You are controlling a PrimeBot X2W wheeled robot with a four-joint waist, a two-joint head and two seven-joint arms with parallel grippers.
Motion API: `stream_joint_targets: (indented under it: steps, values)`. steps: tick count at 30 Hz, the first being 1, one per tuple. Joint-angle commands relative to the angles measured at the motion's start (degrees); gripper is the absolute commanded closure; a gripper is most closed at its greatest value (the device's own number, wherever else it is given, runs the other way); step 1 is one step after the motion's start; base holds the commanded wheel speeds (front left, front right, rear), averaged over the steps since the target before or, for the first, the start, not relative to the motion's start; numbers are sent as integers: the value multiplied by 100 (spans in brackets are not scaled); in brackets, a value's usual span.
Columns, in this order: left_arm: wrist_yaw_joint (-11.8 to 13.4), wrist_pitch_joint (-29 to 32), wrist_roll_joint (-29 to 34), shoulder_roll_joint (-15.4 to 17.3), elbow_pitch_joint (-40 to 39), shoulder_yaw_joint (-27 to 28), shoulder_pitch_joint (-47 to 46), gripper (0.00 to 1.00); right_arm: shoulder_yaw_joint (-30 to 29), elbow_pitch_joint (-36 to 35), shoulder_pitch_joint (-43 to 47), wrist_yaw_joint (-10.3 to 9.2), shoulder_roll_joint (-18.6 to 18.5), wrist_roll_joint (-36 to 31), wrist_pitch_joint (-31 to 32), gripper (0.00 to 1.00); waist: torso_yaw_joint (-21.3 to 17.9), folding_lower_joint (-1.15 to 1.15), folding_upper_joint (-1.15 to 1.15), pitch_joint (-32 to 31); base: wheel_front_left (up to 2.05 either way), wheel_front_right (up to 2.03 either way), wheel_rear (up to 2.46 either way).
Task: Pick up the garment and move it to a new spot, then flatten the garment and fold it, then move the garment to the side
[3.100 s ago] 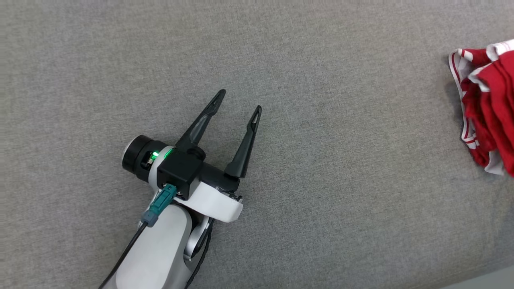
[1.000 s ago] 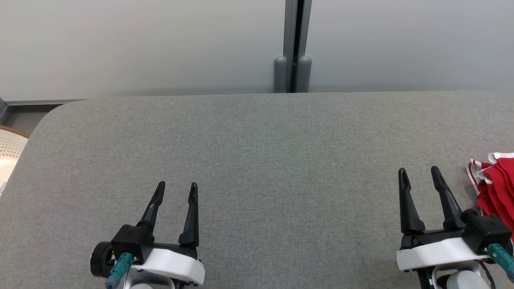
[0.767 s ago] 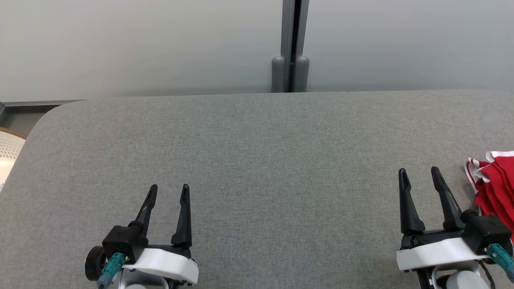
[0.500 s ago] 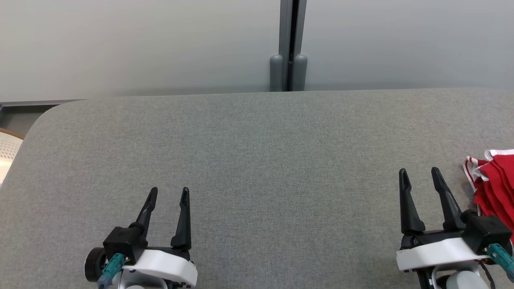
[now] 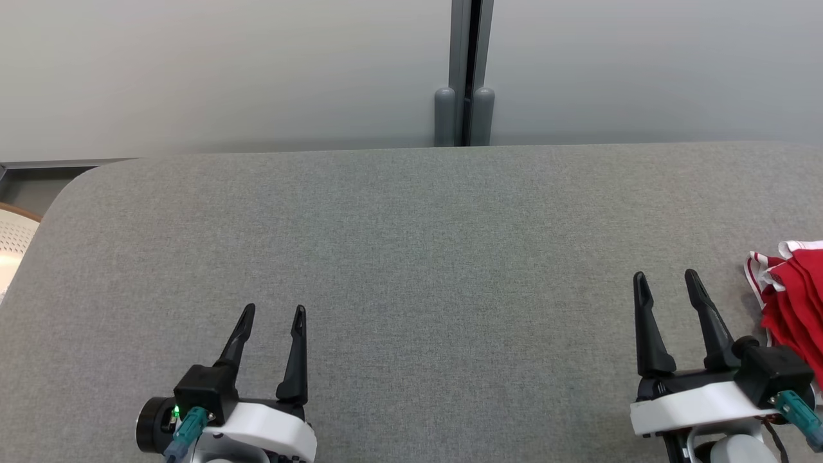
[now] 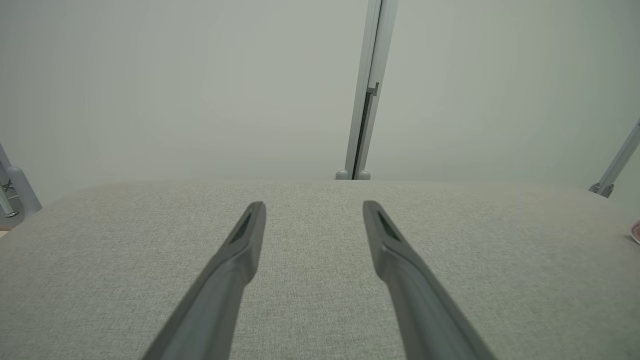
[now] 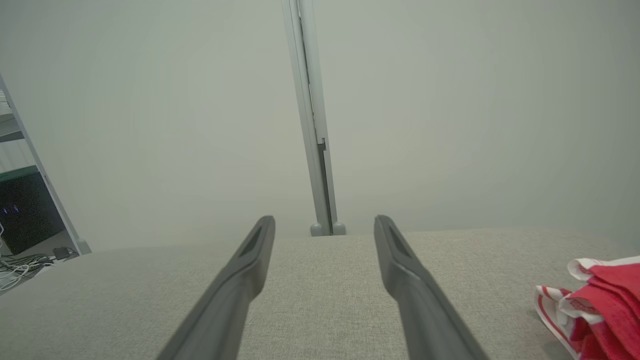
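Observation:
A red garment (image 5: 794,302) with white striped trim lies bunched at the right edge of the grey padded table (image 5: 411,244); its near corner shows as the garment (image 7: 595,305) in the right wrist view. My right gripper (image 5: 665,286) stands open just left of it, apart from the cloth, with nothing between its fingers. My left gripper (image 5: 274,317) is open at the lower left, far from the garment, over bare table. Both pairs of fingers point toward the far wall, as the left gripper (image 6: 314,207) and right gripper (image 7: 325,222) show in their wrist views.
A pale wall with a grey vertical post (image 5: 465,77) stands behind the table's far edge. A white perforated object (image 5: 13,247) sits beyond the rounded left corner. The garment runs off the head view's right edge.
The head camera rose from a close downward look at the left gripper to a wide view of the table. Over the last second the left gripper drew back slightly; the right moved slightly too.

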Motion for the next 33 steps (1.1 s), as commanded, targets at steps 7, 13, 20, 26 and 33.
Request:
stream_joint_targets:
  steps: [7,13,20,26,33]
  values:
    - [-11,18,-102,-13,157,3,148,100,22,171,131,0,35,97,21,100,2,0,0,-7,0,0,0]
    - [-91,172,-791,16,121,125,120,100,-56,172,108,0,26,786,193,100,-13,0,0,-16,0,0,0]
    - [-196,364,-1623,49,108,277,67,100,-154,179,74,0,15,1621,405,100,-33,0,0,-29,0,0,0]
    - [-267,501,-2195,69,97,383,31,100,-224,183,50,0,9,2195,551,100,-48,0,0,-39,0,0,0]
    - [-335,625,-2722,85,76,487,5,100,-289,186,32,0,4,2730,688,100,-63,0,0,-48,0,0,0]
